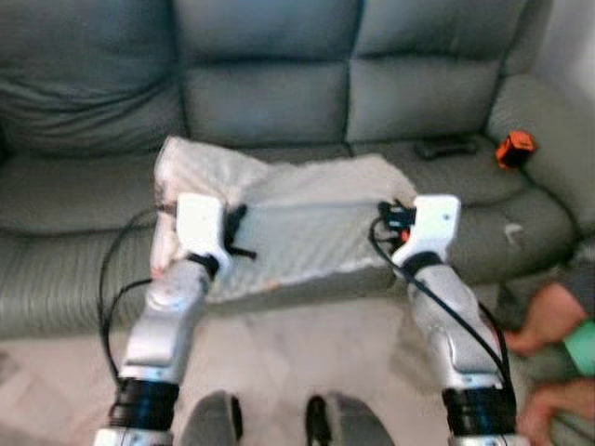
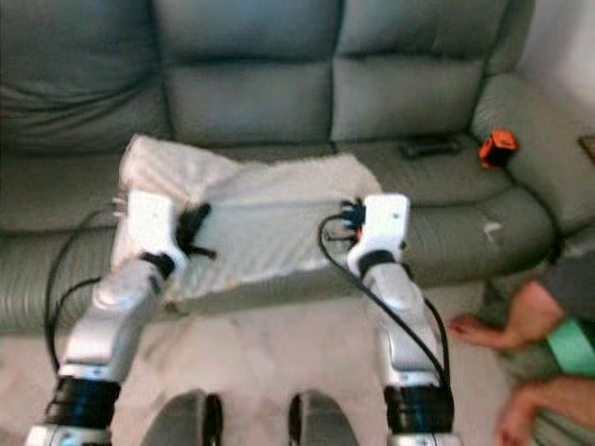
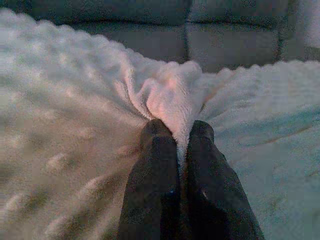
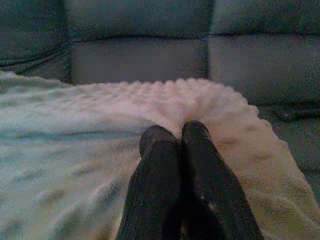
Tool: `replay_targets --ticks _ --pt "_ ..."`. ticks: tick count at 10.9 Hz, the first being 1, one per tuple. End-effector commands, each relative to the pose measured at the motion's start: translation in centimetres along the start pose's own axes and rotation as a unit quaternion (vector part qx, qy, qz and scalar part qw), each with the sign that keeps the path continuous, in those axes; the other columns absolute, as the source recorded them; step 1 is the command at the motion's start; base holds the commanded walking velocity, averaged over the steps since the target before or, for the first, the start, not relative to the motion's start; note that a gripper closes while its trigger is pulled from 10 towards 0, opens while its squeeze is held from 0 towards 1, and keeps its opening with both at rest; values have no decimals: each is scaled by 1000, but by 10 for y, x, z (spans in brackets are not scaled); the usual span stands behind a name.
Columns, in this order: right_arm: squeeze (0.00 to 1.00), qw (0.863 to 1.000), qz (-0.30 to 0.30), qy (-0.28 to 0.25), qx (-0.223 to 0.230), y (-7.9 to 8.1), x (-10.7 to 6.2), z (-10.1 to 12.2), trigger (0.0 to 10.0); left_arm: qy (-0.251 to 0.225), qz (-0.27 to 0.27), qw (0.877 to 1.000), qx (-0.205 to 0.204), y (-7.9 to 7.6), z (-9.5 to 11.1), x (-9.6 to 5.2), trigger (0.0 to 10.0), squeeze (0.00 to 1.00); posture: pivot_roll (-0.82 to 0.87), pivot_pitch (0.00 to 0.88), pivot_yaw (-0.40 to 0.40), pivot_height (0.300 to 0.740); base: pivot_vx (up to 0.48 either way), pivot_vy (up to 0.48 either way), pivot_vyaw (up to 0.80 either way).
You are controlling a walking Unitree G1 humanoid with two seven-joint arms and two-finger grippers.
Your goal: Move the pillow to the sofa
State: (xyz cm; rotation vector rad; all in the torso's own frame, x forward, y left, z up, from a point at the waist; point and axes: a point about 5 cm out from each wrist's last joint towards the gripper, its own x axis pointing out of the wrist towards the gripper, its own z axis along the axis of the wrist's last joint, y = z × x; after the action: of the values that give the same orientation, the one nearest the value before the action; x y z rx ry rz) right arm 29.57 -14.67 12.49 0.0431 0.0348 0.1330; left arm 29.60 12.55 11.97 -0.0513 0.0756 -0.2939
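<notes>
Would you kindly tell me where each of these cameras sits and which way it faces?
Left eye view: on the head, looking forward and down at the sofa and pillow; both silver arms show.
Right eye view: its stereo twin, same scene, with a person's hand beside the sofa.
Left wrist view: along the left gripper, pinching pillow fabric.
Right wrist view: along the right gripper, at the pillow's edge.
Both wrist views share the pillow and the sofa back.

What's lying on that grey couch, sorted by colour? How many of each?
White: 1, the pillow, pinched by the left gripper and the right gripper.
Black: 1, a flat remote-like thing.
Orange and black: 1, a small object by the sofa arm.
Total: 3.
</notes>
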Motion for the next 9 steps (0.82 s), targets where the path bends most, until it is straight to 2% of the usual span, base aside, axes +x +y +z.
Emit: replay_targets --ticks 1,2,4,6,9 --pt "0 1000 -19 -12 -6 -11 0 6 10000 -13 -5 1000 5 -4 5 0 10000 0 -53 138 -73 740 0 0 0" --pt "0 1000 -25 -12 -4 -12 -1 5 10000 -9 -8 1000 14 -2 2 -2 10000 0 -51 138 -73 740 0 0 0" --pt "0 999 -53 -4 0 -17 -11 -3 10000 6 5 1000 16 13 -8 -11 10000 0 -47 143 -70 740 0 0 0" --pt "0 998 -63 8 -9 -16 -23 -12 10000 1 4 1000 13 17 -5 -16 10000 0 -53 152 -62 740 0 0 0" --pt "0 998 -55 -2 -13 -14 -13 -5 10000 1 -16 1000 12 8 -4 -13 10000 0 -57 168 -56 740 171 0 0"
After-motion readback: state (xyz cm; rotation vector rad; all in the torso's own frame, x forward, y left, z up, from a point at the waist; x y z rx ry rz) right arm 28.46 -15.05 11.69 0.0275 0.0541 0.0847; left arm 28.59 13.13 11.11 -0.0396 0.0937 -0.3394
